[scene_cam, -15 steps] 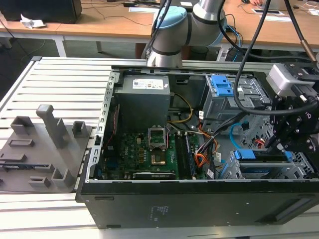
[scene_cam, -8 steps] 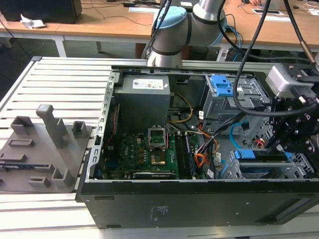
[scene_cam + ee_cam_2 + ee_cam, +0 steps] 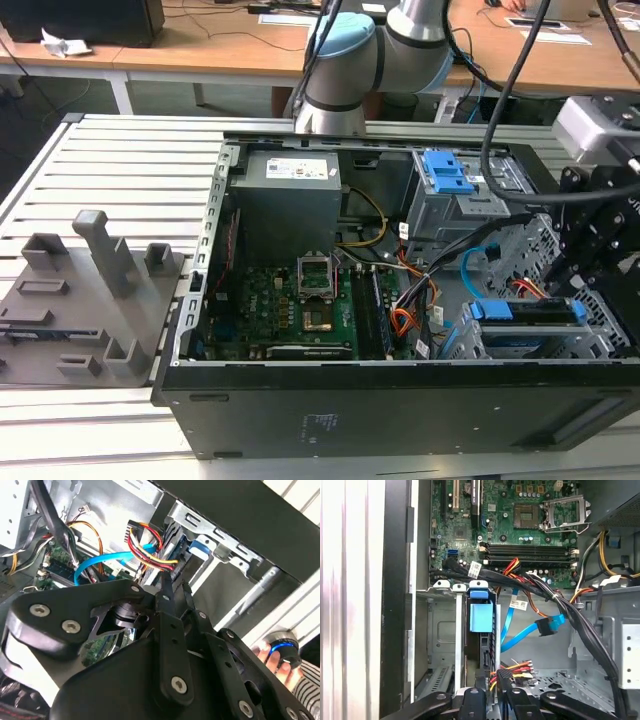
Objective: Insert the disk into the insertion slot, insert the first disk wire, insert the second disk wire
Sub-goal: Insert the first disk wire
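The case [image 3: 400,400] lies open on the table [image 3: 110,170]. The slot [image 3: 610,340] is at four o'clock in the exterior view, and the disk [image 3: 530,312] is lodged in it, so the risk now lies in the wiring. The tool [image 3: 167,582] hangs over the disk's end. It seems not yet clamped on the dark plug of the first wire [image 3: 517,669], though the contact is partly hidden.

If that plug meets the disk's socket tilted or off line, a push could bend pins or jam it. A weak grip could let it twist free. The second wire [image 3: 520,635] loops loose just beside it, plug unattached, and could snag on the tool.

The disk shows a slim dark edge between the slot's sheet-metal walls, with a bright blue caddy tab at its end.
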Robot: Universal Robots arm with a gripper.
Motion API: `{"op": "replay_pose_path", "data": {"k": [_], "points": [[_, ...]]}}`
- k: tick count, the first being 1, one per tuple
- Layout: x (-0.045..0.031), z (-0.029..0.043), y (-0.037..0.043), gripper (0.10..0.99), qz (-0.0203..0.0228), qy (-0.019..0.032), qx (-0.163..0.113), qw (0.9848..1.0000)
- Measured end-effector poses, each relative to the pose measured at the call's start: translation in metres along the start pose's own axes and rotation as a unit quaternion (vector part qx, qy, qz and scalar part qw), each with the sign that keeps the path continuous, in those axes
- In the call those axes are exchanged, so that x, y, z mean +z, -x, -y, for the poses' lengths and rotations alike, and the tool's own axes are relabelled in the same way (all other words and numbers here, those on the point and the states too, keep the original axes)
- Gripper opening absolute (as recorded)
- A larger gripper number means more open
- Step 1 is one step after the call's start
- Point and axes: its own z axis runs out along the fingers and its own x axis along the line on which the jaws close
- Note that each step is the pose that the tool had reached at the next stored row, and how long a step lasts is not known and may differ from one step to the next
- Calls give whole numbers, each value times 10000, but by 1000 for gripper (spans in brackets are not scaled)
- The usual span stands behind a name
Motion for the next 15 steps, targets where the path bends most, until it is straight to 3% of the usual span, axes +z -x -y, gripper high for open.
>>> {"op": "replay_pose_path", "data": {"k": [2, 9, 10, 12, 15], "points": [[-80, -4, 1, 235, -1, 0, 0, 10000], [-87, -4, 1, 235, 0, 0, 0, 10000], [-88, -4, 1, 220, 0, 0, 0, 10000], [-88, -4, 1, 106, 0, 0, 0, 10000], [-88, -4, 1, 106, 0, 0, 0, 10000]]}}
